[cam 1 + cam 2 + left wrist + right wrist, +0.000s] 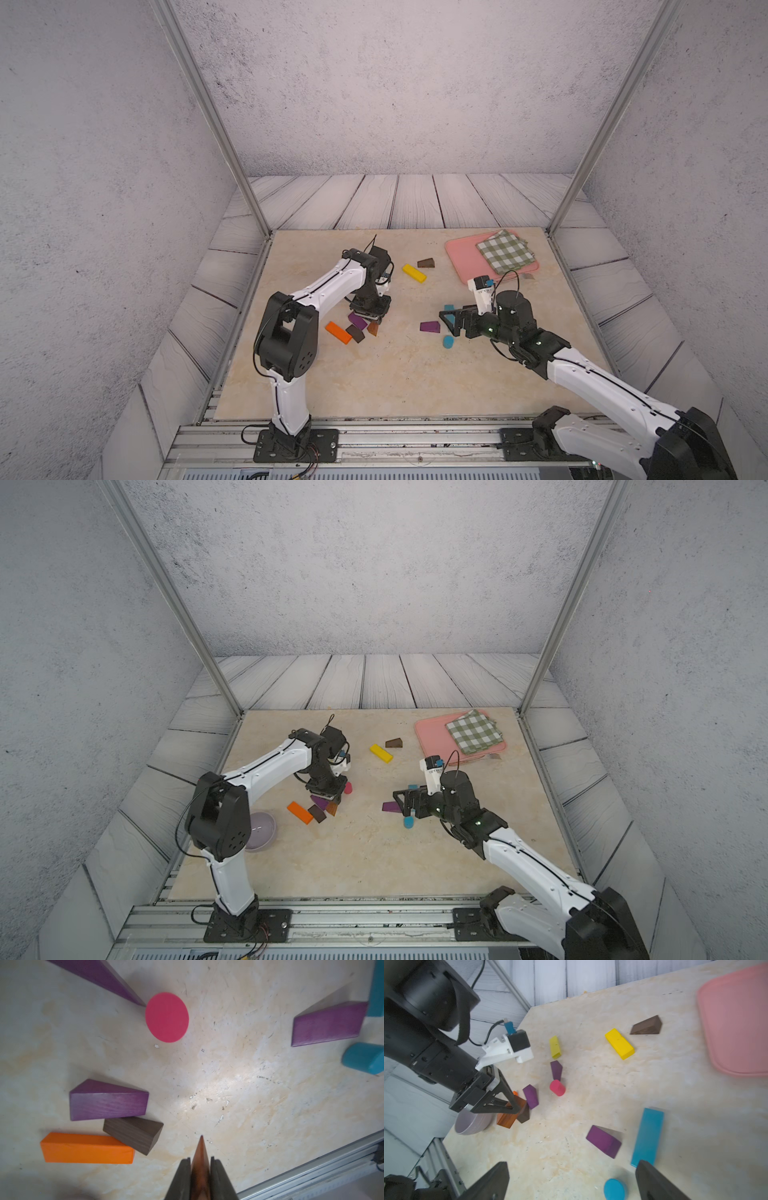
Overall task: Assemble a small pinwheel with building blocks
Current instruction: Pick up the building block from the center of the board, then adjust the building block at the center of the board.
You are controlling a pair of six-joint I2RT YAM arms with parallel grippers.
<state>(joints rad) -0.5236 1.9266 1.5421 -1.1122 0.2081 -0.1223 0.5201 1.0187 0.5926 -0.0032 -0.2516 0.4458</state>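
My left gripper (200, 1160) is shut on a reddish-brown wedge (200, 1167) and holds it just above the table. Close by lie an orange bar (87, 1148), a dark brown wedge (135, 1136), a purple wedge (108, 1101) and a pink cylinder (166, 1017) standing on end. My right gripper (571, 1164) is open and well above the table, with nothing between its fingers. A blue cylinder (614, 1189) lies inside the gap near one finger, with a teal bar (646, 1136) and a purple wedge (603, 1141) just beyond. A yellow bar (414, 273) and a brown wedge (426, 262) lie farther back.
A pink tray (457, 253) with a folded green checked cloth (503, 249) sits at the back right. A lilac bowl (262, 831) stands behind the left arm's elbow. A metal rail (374, 436) runs along the front edge.
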